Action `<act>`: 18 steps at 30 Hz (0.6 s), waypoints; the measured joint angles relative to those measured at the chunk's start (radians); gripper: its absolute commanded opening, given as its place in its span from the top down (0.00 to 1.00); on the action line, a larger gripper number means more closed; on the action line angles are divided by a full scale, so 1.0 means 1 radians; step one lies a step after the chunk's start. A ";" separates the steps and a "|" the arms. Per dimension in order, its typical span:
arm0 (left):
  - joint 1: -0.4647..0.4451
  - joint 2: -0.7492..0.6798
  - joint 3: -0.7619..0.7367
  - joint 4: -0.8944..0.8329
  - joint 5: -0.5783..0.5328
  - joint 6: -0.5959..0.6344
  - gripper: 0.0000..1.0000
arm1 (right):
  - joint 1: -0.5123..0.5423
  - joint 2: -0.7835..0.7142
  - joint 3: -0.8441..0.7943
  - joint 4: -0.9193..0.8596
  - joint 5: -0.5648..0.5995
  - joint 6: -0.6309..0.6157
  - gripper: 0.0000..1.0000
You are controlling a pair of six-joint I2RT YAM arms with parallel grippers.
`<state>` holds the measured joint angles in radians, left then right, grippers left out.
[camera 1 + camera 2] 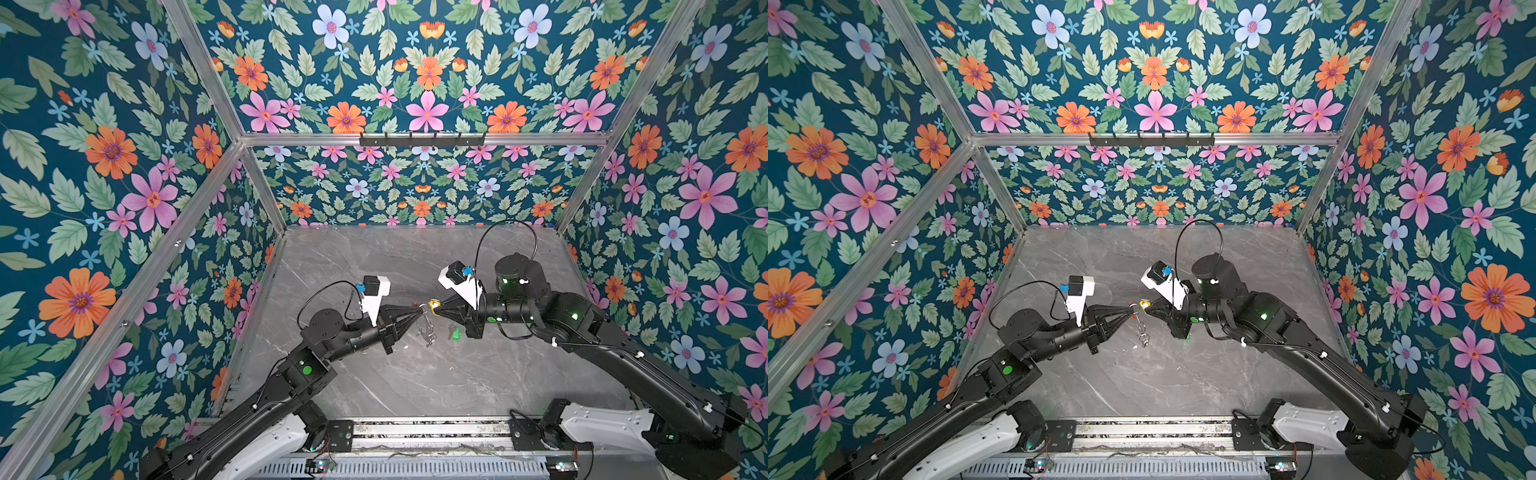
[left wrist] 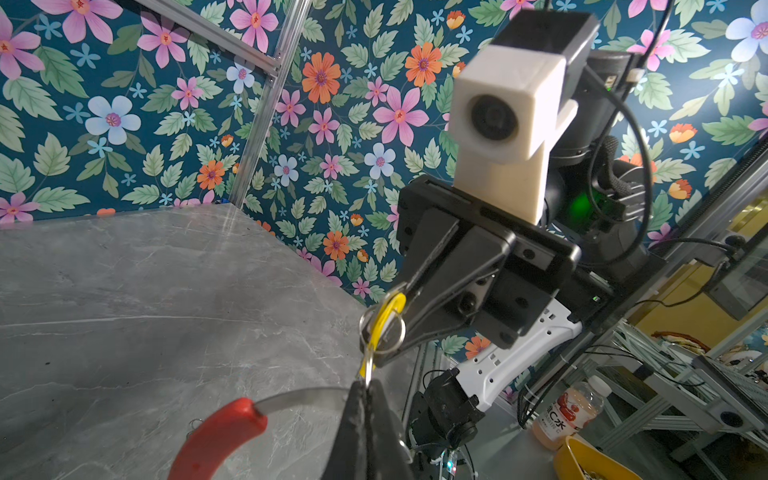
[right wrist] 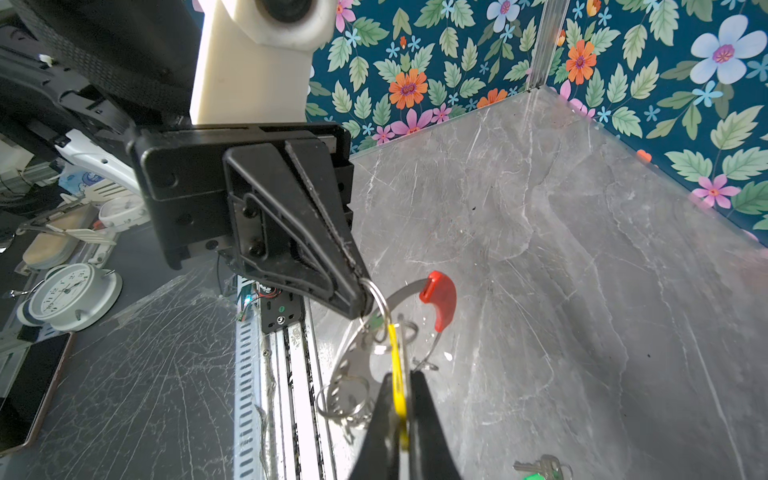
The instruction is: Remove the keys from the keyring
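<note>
I am looking at the middle of a top view, where my two claws are meeting tip to tip above the grey table (image 1: 415,386). My left gripper (image 1: 419,312) is squeezing shut on the keyring (image 2: 299,400), pinching its rim not far from the red part (image 2: 220,432). The keyring is hanging in the air, not lying down.

My right gripper (image 1: 441,308) is squeezing shut on the yellow key (image 3: 398,374), holding it by its plastic tag. A small silver ring (image 2: 383,328) is looping around that tag. I am not able to tell if it is joined to the big hoop.

The green key (image 1: 456,333) is lying on the table, just below the right claw in both top views. I am thinking it is already off.

I am guessing the keys are light and hard. Smooth metal could be slipping out of a pinch, so the plastic tag is looking like the better place to hold. The big hoop is looking thin and a bit springy, and the little rings (image 3: 343,399) on it are hanging loose. So I am wanting a firm pinch on the flat band, close to the key, to stop it twisting when I am pulling.
</note>
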<state>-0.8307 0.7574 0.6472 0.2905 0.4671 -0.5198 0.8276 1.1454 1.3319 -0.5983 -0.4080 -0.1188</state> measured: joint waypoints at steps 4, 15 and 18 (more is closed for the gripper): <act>0.000 0.009 0.000 0.007 0.013 -0.002 1.00 | 0.003 0.010 0.031 -0.043 0.001 -0.018 1.00; 0.001 0.045 -0.010 0.084 0.107 -0.003 1.00 | 0.020 0.024 0.116 -0.153 0.045 -0.129 1.00; 0.003 0.055 -0.020 0.124 0.135 -0.016 1.00 | 0.025 0.026 0.135 -0.177 0.046 -0.167 1.00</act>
<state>-0.8280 0.8127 0.6270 0.4145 0.6022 -0.5358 0.8524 1.1709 1.4666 -0.7753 -0.3622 -0.2863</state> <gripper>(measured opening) 0.051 0.058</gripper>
